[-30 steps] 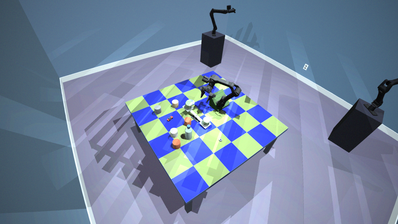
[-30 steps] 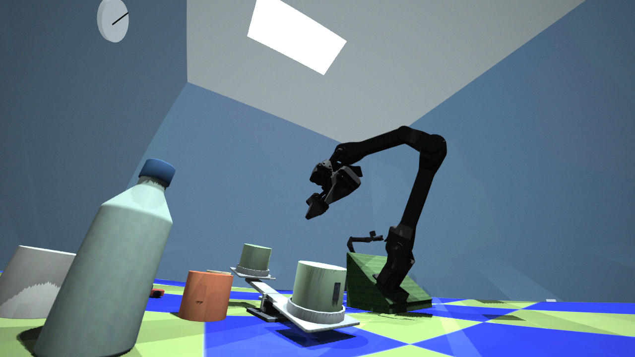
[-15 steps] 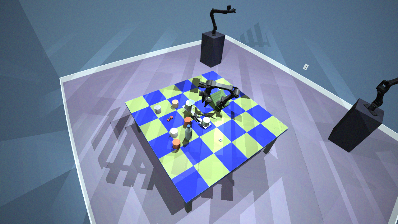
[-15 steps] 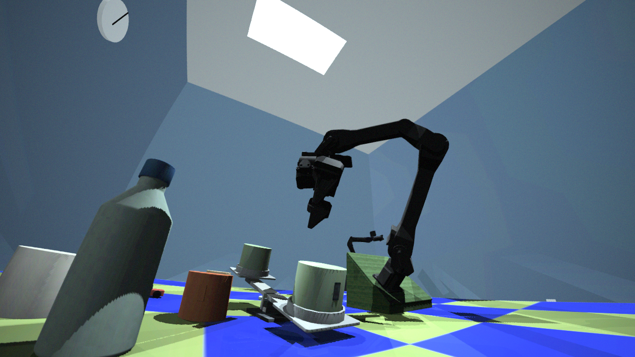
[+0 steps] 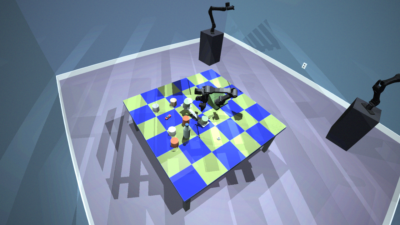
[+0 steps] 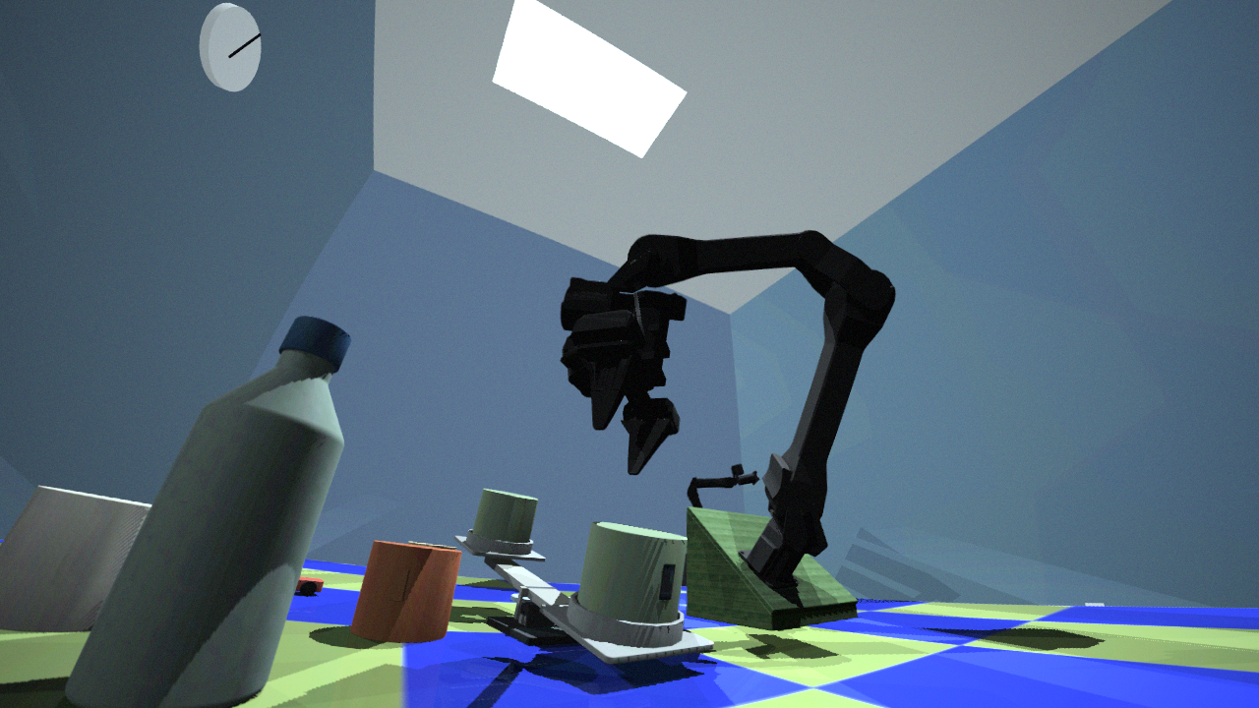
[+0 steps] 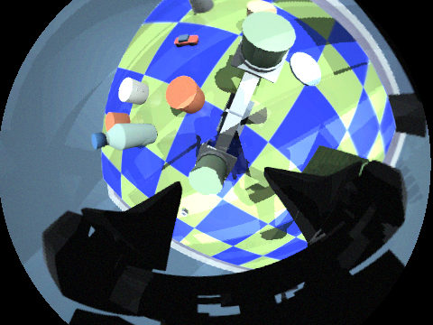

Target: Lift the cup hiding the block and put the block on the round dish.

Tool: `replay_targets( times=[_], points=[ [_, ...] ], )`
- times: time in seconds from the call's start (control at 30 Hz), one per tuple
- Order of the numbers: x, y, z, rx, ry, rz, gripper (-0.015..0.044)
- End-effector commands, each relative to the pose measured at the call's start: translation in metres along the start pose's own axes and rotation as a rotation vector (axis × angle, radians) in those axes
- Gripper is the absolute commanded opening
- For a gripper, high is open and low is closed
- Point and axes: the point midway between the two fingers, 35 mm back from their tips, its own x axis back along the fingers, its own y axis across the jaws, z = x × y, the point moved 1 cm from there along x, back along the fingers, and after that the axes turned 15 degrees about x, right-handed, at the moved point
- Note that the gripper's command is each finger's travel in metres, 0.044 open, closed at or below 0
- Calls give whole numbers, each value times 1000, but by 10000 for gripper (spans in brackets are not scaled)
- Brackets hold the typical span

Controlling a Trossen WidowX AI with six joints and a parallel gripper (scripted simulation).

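Observation:
A pale green cup (image 5: 204, 120) (image 6: 629, 572) (image 7: 207, 180) stands on the lower end of the tilted balance (image 5: 192, 113) (image 6: 525, 581) (image 7: 245, 92). The other pale green cup (image 5: 187, 103) (image 6: 504, 517) (image 7: 268, 38) stands on its raised end. The white round dish (image 7: 305, 69) lies beside the raised end in the wrist view. The block is not visible. My gripper (image 5: 200, 104) (image 6: 617, 450) (image 7: 223, 179) is open and empty, pointing down high above the balance. In the wrist view the lower-end cup shows between the fingertips, well below them.
A bottle (image 5: 186, 132) (image 6: 219, 528) (image 7: 135, 135) and an orange cylinder (image 5: 185, 120) (image 6: 404, 590) (image 7: 182, 92) stand beside the balance. Several other cylinders and a red toy car (image 5: 167, 117) (image 7: 186, 41) are farther off. The arm stands on a green wedge (image 6: 726, 572).

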Motion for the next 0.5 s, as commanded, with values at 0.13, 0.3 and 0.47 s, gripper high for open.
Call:
replay_targets(
  times=[0.13, 0.3, 0.47],
  points=[
    [-21, 25, 9, -255, 44, 98, 440],
    [-35, 40, 17, -403, 54, 159, 440],
    [-46, 52, 24, -527, 52, 212, 440]
  ],
)
